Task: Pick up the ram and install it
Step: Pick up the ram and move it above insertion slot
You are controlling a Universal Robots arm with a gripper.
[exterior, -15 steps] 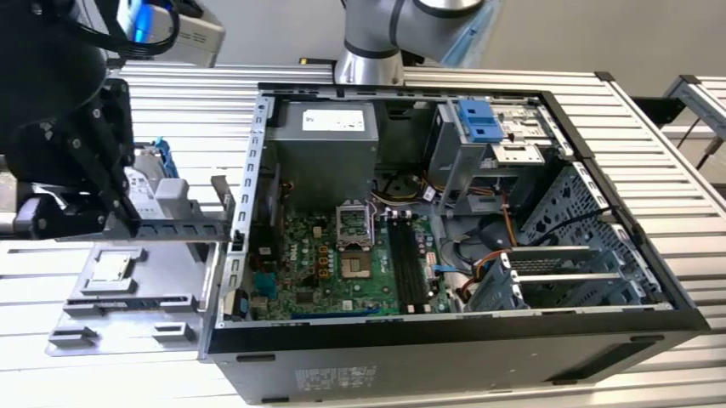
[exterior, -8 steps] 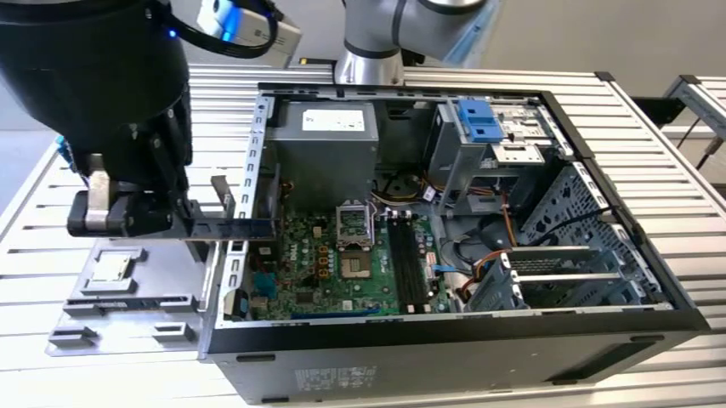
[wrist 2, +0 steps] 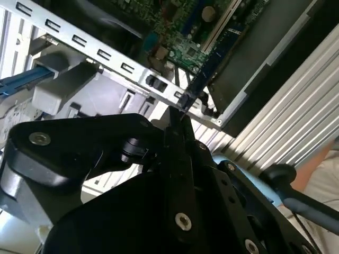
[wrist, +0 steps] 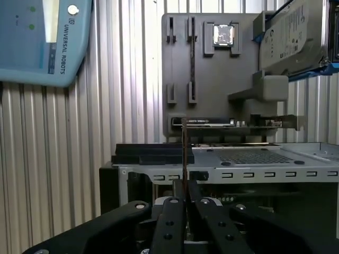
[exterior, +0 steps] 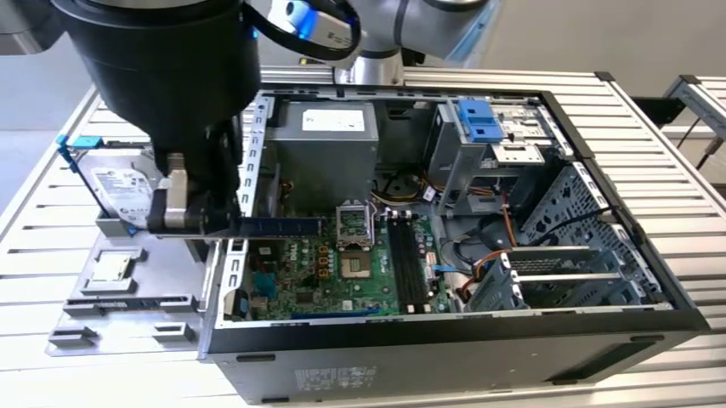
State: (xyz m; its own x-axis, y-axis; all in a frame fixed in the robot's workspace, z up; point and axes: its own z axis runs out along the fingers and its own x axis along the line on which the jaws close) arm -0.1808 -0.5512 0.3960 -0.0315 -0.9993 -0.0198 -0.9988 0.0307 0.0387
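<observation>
Your jaws pinch one end of the ram (exterior: pixel 281 227), which juts over the computer case's (exterior: pixel 477 348) wall, crosswise to the black memory slots (exterior: pixel 406 259) and well apart. Squaring it to them matters most, I'd judge. The gripper (wrist: pixel 184 188) hangs straight down at the exterior view's left.

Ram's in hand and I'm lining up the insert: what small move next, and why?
Probably shift toward the exterior view's right: the tool grips the ram, which hangs near the case wall, short of the black slots.
</observation>
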